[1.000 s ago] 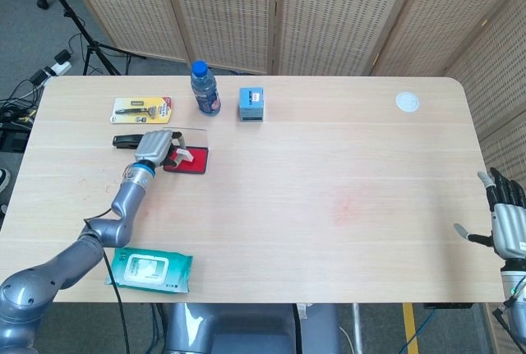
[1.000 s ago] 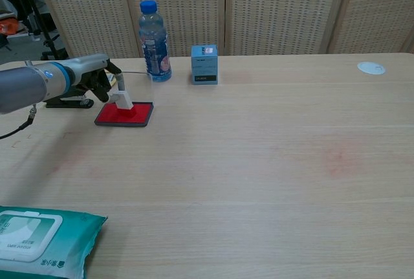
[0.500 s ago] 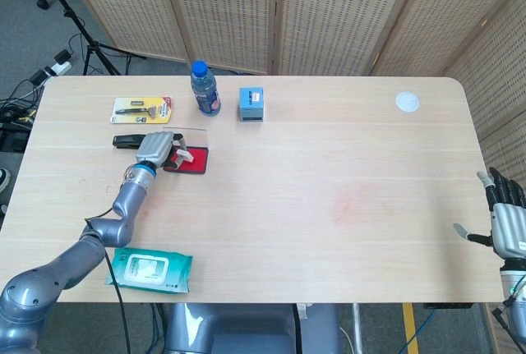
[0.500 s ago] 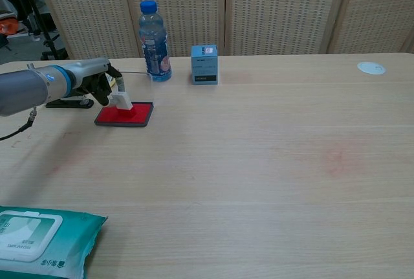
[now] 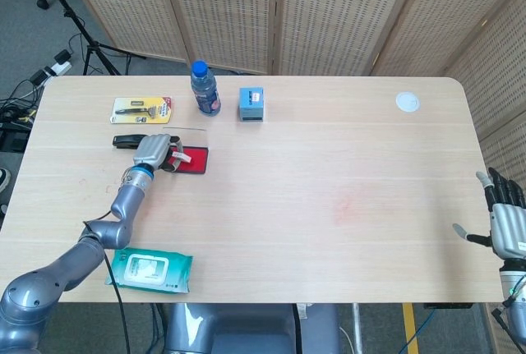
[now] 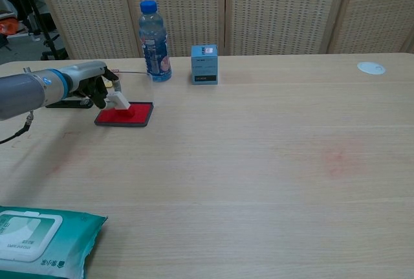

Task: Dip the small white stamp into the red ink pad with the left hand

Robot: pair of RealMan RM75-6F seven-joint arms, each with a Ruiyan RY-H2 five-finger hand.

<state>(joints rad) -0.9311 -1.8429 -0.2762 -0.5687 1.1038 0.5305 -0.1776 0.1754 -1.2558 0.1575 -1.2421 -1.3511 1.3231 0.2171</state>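
Note:
My left hand (image 5: pixel 154 151) (image 6: pixel 90 88) holds the small white stamp (image 6: pixel 120 102) (image 5: pixel 178 156) at the left of the table. The stamp is tilted, its lower end down on the red ink pad (image 6: pixel 124 115) (image 5: pixel 191 161), which lies flat in a dark tray. My right hand (image 5: pixel 506 222) hangs off the table's right edge with its fingers spread and nothing in it; the chest view does not show it.
A water bottle (image 6: pixel 153 33) and a small blue box (image 6: pixel 204 63) stand behind the pad. A black tool (image 5: pixel 127 141) and a carded package (image 5: pixel 141 108) lie near the left hand. A green wipes pack (image 6: pixel 39 239) sits at the front left, a white disc (image 5: pixel 407 102) far right.
The left hand has drawn back slightly to the left, and the stamp has leaned over from nearly upright to tilted on the pad. The right hand has barely moved.

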